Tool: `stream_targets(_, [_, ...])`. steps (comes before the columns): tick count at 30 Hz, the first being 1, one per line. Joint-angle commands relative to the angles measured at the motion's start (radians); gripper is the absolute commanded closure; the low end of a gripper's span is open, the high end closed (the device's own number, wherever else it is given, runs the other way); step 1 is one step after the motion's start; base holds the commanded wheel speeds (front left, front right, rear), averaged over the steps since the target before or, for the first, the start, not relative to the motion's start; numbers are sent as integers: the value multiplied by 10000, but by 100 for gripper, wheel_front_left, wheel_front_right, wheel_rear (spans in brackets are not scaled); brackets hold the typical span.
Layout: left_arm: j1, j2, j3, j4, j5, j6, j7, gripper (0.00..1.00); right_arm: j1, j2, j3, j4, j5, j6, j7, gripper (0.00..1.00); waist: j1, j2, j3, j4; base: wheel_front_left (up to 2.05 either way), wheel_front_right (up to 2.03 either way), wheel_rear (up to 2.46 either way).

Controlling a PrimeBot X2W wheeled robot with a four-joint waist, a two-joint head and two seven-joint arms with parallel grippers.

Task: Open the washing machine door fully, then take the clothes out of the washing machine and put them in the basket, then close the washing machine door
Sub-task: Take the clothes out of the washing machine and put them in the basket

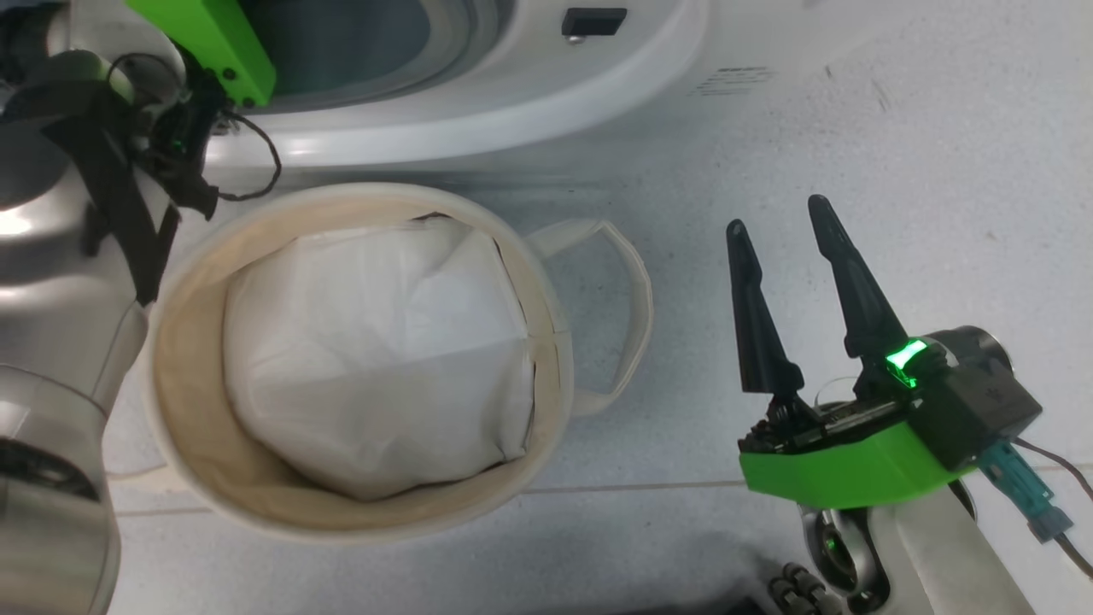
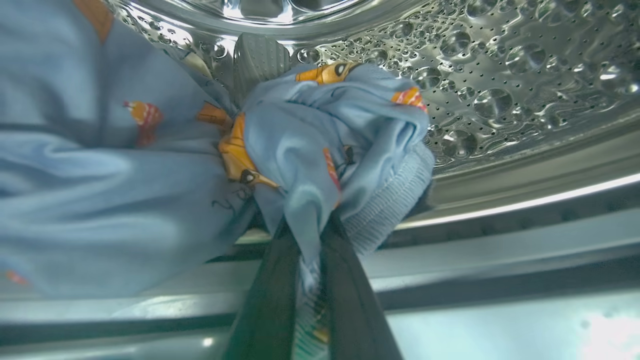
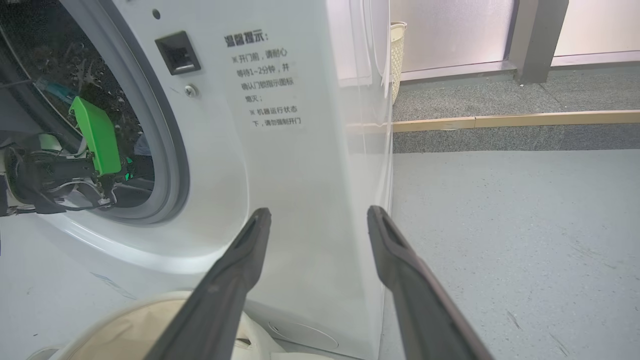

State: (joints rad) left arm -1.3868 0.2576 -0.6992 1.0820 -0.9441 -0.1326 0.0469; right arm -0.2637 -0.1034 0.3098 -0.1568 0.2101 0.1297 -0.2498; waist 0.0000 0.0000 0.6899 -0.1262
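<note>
Clothes (image 2: 150,190) sit inside drum (image 2: 500,75) of washing machine (image 1: 529,120), bunched at 12 o'clock of left gripper (image 2: 310,235), jaws pinched tight on the blue fabric. Right gripper (image 1: 777,213) is spread wide, empty, over floor (image 1: 854,102) at 3 o'clock of basket (image 1: 184,410).

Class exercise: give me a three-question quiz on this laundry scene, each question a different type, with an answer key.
1. True or false: the left gripper is shut on the clothes.
2. What lies in the basket? A. clothes B. a white liner C. shoes
3. Fill in: the right gripper is ____ (open or shut).
Key: 1 true; 2 B; 3 open.
</note>
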Motion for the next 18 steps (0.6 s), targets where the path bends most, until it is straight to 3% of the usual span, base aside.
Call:
stream_targets(1, [81,314,-12,30,-49,19,-19,100,47,99,207,-302,-65,10,-119,0,0,0,-99,48,0,0,0])
stream_targets(11, [688,348,-324,-448,-414,19,-1235,100,5,15,121,-58,231,10,-119,0,0,0,-929,384,0,0,0])
stream_targets(18, [1869,849,-1034,-1841,-622,19,-2188,100,150,-108,-33,266,643,10,-120,0,0,0,-1939,760,0,0,0])
